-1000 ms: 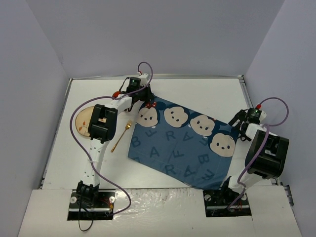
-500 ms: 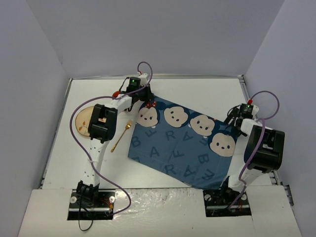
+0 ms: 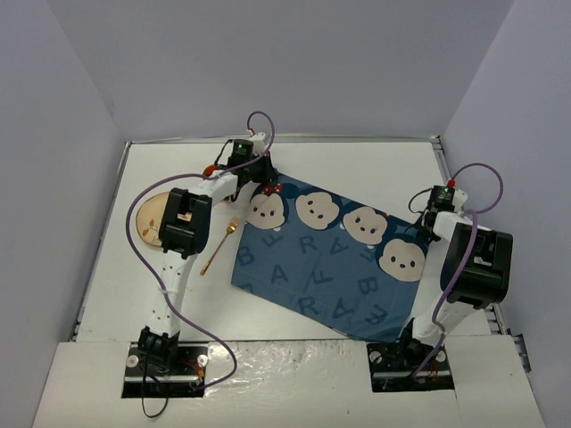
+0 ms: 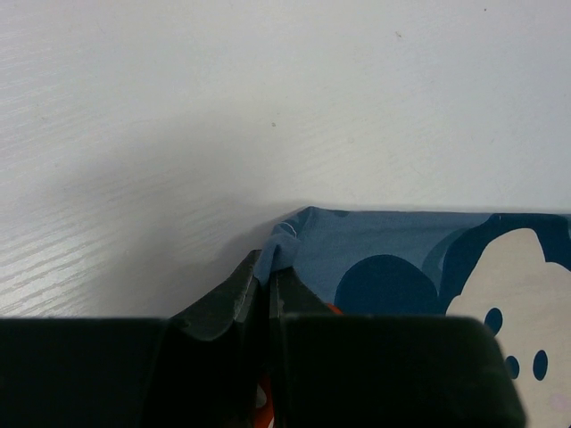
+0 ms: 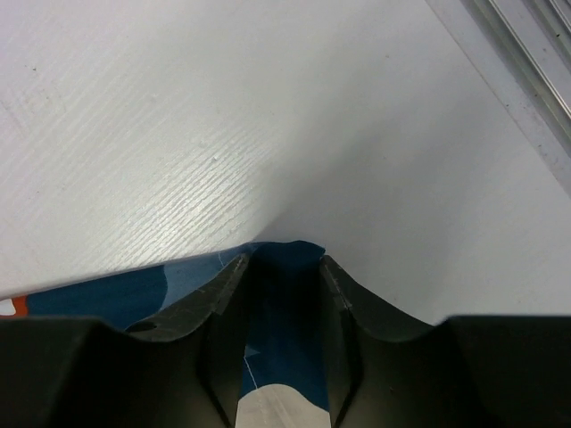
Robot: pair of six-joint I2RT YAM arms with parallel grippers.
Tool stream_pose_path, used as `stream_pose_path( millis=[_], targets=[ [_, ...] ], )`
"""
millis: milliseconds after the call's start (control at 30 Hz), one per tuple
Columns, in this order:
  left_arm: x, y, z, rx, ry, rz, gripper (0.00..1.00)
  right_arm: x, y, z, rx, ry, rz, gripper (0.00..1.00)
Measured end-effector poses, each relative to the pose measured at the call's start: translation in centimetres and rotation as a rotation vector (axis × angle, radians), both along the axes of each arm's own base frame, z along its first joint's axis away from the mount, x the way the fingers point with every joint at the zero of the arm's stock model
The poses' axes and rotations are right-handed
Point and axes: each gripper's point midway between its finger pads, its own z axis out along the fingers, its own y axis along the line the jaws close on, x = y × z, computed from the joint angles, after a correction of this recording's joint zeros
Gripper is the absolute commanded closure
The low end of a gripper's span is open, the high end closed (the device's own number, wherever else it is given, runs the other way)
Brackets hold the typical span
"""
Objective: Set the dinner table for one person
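On the white dinner table (image 3: 357, 165) lies a dark blue cloth (image 3: 312, 259) printed with letters and mouse faces. My left gripper (image 3: 266, 183) is at the cloth's far left corner. In the left wrist view it (image 4: 266, 263) is shut on that corner, and the cloth (image 4: 393, 250) puckers up between the tips. My right gripper (image 3: 426, 223) is at the cloth's right corner. The right wrist view shows the right gripper (image 5: 281, 260) straddling the cloth (image 5: 281, 357), its jaws apart with a gap on both sides.
A gold fork (image 3: 219, 247) lies left of the cloth. A round wooden plate (image 3: 152, 218) sits further left, partly under the left arm. Lavender walls border the table, and a metal rail (image 5: 526, 53) runs along its right edge.
The right gripper has moved in over the cloth's right corner and its jaws have narrowed around it. The left gripper has stayed shut on its corner.
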Motion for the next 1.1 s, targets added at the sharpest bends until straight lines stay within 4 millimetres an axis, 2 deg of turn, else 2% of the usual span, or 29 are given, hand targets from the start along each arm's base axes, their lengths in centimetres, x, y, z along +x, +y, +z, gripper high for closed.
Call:
stream_pose_path(
  millis=[100,233,333,433,500,567,633,767,867,967,1033,1100],
  targets=[
    [-0.1,0.0,-0.1,-0.006,0.002,-0.007,1.00,0.3,0.2,0.1,0.009,-0.009,0.005,1.00],
    [-0.5,0.1,-0.4,-0.009,0.010,-0.009,1.00,0.3,0.7,0.1,0.013,-0.008,0.017,1.00],
    [-0.8,0.4,-0.3,-0.010,0.014,-0.005,1.00,-0.5,1.6,0.7,0.020,0.001,0.027,1.00],
    [-1.3,0.8,0.9,-0.008,0.014,0.001,1.00,-0.9,3.0,3.4,0.018,-0.040,0.047,1.00],
    [-1.9,1.4,2.8,-0.006,0.003,0.007,1.00,-0.4,3.9,6.9,0.008,-0.129,0.063,1.00],
    [-2.4,1.8,6.4,-0.011,-0.037,0.014,1.00,-0.2,4.7,11.0,-0.003,-0.236,0.080,1.00],
    [-2.8,2.2,11.2,-0.023,-0.107,0.024,1.00,-0.3,5.3,15.6,-0.015,-0.352,0.090,1.00],
    [-5.3,3.6,23.5,-0.066,-0.320,0.051,1.00,-2.0,5.7,24.6,-0.049,-0.578,0.102,1.00],
    [-9.3,5.4,32.8,-0.103,-0.500,0.080,1.00,-4.2,6.3,30.4,-0.080,-0.715,0.131,1.00],
    [-14.3,7.4,40.2,-0.131,-0.665,0.108,1.00,-6.7,6.9,34.8,-0.116,-0.817,0.164,1.00],
    [-17.5,8.7,43.6,-0.145,-0.754,0.131,1.00,-8.4,7.3,36.8,-0.138,-0.864,0.188,1.00],
    [-20.3,9.9,45.8,-0.154,-0.816,0.155,1.00,-10.0,7.8,38.7,-0.159,-0.908,0.207,1.00]
  ],
)
